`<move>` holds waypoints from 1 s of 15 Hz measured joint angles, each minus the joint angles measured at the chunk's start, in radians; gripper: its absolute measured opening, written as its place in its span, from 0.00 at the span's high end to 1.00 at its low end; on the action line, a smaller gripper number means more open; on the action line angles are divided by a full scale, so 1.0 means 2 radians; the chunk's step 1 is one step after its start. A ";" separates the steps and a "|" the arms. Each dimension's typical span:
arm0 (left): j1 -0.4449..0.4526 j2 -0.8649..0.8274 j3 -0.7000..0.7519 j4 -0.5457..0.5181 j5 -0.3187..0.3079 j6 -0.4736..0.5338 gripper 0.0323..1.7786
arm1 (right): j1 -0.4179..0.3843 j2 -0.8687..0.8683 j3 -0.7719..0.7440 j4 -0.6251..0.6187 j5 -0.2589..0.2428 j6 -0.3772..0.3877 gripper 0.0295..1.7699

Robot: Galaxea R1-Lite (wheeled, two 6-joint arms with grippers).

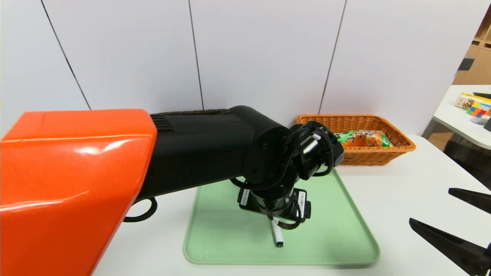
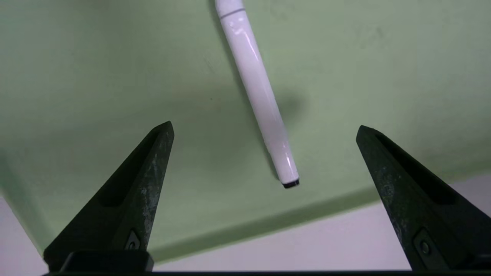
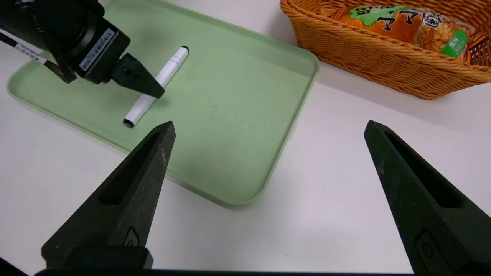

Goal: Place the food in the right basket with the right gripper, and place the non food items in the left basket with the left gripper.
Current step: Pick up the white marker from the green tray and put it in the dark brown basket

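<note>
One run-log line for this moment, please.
left claw: open over marker on green tray | right claw: open, parked | snack pack in right basket

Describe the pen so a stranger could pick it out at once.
Find the green tray in the middle of the white table. On it, under the open left gripper, lies the pen, alone: a slim white marker with a black end.

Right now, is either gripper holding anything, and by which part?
Nothing is held. The left gripper hangs open over the white marker pen lying on the green plastic tray, jaws either side, not touching. The right gripper is open and empty.
</note>
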 joint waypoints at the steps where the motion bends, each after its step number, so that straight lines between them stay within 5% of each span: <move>1: 0.001 0.005 0.000 -0.003 0.001 -0.001 0.05 | 0.000 -0.001 0.000 -0.001 0.000 0.000 0.04; 15: 0.034 0.043 -0.002 -0.034 0.011 -0.004 0.05 | 0.000 -0.002 0.001 -0.001 0.001 -0.002 0.04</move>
